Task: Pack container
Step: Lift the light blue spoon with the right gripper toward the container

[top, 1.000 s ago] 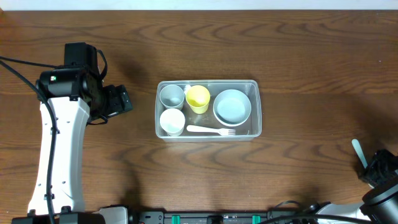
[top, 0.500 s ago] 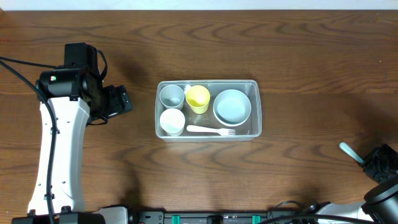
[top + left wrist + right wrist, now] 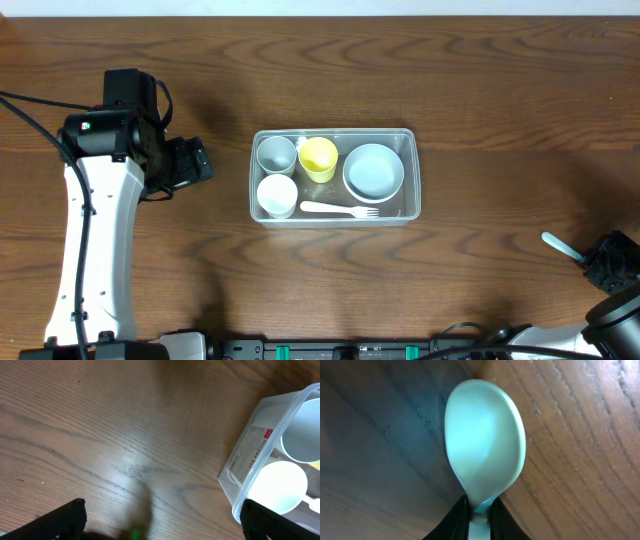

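Spoon (image 3: 555, 243) swung left, container (image 3: 414, 180) holds cups (image 3: 277, 153), bowl (image 3: 374, 171), fork (image 3: 340, 209)

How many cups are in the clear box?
3. A grey cup sits in the container's back-left corner, a yellow cup beside it, a white cup in the front-left corner. Nested cups could be hidden.

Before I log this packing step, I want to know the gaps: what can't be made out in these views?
- Spoon handle: right wrist view, hidden between the right gripper fingers, cut by the bottom edge.
- Container: left wrist view, cut off by the right edge; its label print is too small to read.
- Bowl: overhead view, one or a stack cannot be told from straight above.
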Controlling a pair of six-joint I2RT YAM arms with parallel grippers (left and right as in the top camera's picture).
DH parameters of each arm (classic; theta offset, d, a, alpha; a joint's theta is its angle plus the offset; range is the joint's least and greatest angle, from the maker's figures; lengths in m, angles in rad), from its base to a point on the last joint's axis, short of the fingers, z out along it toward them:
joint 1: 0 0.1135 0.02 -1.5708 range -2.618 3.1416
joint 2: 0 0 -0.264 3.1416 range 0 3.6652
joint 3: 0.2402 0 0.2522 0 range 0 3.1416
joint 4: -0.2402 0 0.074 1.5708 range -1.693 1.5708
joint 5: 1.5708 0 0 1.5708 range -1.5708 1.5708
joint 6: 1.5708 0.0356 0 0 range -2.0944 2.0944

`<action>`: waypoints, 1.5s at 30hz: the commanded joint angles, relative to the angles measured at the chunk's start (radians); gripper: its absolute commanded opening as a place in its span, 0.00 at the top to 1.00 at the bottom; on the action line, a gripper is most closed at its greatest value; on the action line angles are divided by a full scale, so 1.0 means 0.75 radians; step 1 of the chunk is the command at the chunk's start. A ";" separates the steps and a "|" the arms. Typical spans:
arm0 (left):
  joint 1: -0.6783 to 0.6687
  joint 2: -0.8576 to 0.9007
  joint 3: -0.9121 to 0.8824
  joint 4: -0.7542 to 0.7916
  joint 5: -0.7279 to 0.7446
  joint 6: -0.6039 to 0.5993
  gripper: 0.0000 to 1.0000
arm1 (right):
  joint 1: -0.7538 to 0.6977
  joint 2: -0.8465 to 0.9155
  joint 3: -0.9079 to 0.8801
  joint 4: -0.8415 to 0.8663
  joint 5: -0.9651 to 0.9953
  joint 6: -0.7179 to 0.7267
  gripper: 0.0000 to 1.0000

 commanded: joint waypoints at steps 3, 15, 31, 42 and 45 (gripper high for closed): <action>0.007 0.003 -0.011 -0.006 -0.006 -0.008 0.02 | 0.015 0.091 -0.066 0.008 0.027 -0.132 0.87; 0.007 0.003 -0.011 -0.005 -0.006 -0.008 0.02 | 0.015 0.091 -0.065 0.018 0.028 -0.284 0.99; 0.007 0.003 -0.011 -0.005 -0.006 -0.008 0.02 | 0.196 -0.029 0.142 -0.104 0.250 -0.625 0.99; 0.007 0.003 -0.011 -0.004 -0.006 -0.008 0.02 | 0.604 -0.279 0.458 -0.304 0.279 -0.864 0.99; 0.007 0.003 -0.011 -0.004 -0.006 -0.008 0.02 | 0.739 -0.327 0.534 -0.365 0.284 -0.923 0.99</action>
